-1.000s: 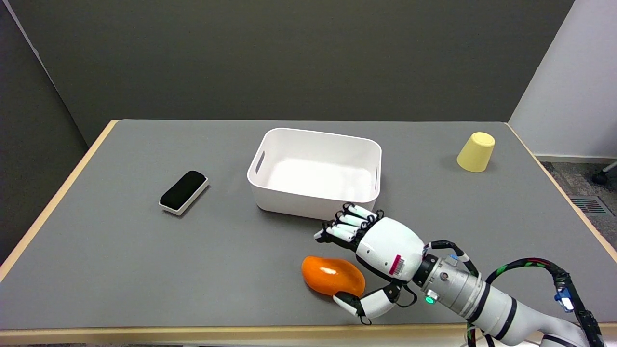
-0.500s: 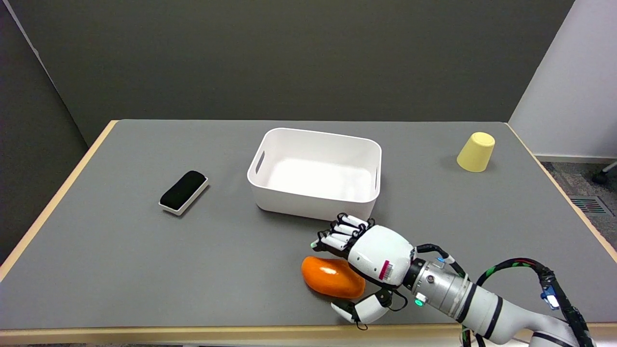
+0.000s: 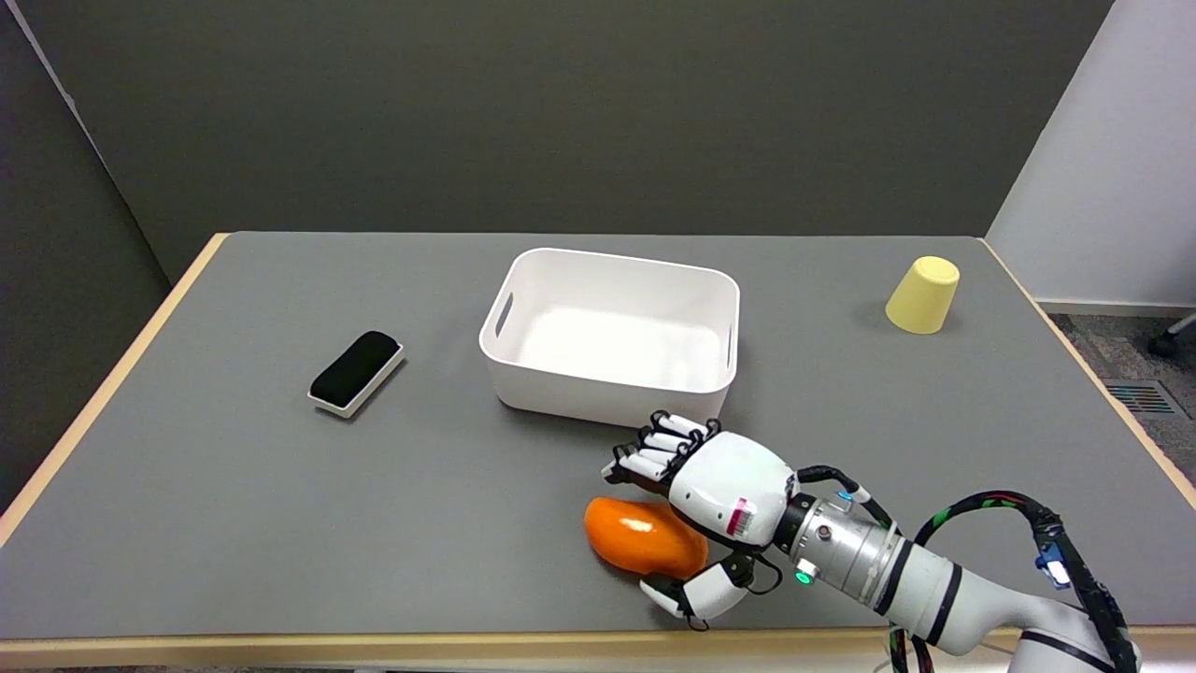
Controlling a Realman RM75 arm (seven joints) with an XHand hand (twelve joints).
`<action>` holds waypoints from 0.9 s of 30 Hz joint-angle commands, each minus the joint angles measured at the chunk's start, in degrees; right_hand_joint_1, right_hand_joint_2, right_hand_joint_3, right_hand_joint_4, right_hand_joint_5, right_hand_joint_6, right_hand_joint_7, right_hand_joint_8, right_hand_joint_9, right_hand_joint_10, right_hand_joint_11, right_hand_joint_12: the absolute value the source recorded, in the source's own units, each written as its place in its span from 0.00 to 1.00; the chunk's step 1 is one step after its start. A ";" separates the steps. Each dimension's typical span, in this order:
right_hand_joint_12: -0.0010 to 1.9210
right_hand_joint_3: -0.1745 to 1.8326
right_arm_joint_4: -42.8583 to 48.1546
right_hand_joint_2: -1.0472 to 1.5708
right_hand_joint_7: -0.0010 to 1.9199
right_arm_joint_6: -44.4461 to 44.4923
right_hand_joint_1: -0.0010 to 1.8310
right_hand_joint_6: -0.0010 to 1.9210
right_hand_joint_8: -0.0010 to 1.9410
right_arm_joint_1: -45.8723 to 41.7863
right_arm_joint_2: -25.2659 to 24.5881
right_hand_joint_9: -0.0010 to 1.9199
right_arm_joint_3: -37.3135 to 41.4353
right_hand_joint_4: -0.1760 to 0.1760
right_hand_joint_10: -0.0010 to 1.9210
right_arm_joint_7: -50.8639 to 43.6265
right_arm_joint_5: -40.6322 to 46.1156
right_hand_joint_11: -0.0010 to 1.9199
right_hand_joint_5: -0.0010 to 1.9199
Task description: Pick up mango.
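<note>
An orange mango [image 3: 638, 536] lies on the grey table [image 3: 280, 486] near its front edge. My right hand [image 3: 710, 495] hovers over the mango's right end, palm down. Its fingers [image 3: 659, 449] are spread and curl down behind the fruit. The thumb [image 3: 687, 596] reaches round on the near side, just below the mango. Whether any finger touches the fruit cannot be told; the mango still rests on the table.
An empty white bin [image 3: 612, 332] stands just behind the hand. A black-topped eraser block [image 3: 356, 370] lies at the left. An upturned yellow cup [image 3: 923, 294] stands at the far right. The table's wooden front edge [image 3: 374, 645] runs close below the mango.
My right hand has come down a little toward the mango, covering more of its right end. The fingers are curled about as before. The mango has not moved.
</note>
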 commanded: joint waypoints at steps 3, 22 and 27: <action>0.69 0.54 -2.00 0.62 0.26 -3.30 0.39 0.30 0.31 1.67 -0.39 0.18 -0.31 0.08 0.49 -0.15 0.39 0.08 0.15; 0.89 0.18 -8.08 0.85 0.45 8.87 0.66 0.74 0.74 3.02 -3.90 0.41 0.41 0.00 0.69 -4.94 1.66 0.31 0.30; 0.86 0.21 -6.55 0.83 0.45 9.36 0.66 0.74 0.75 3.25 -2.59 0.43 1.70 0.00 0.68 -4.94 2.04 0.34 0.31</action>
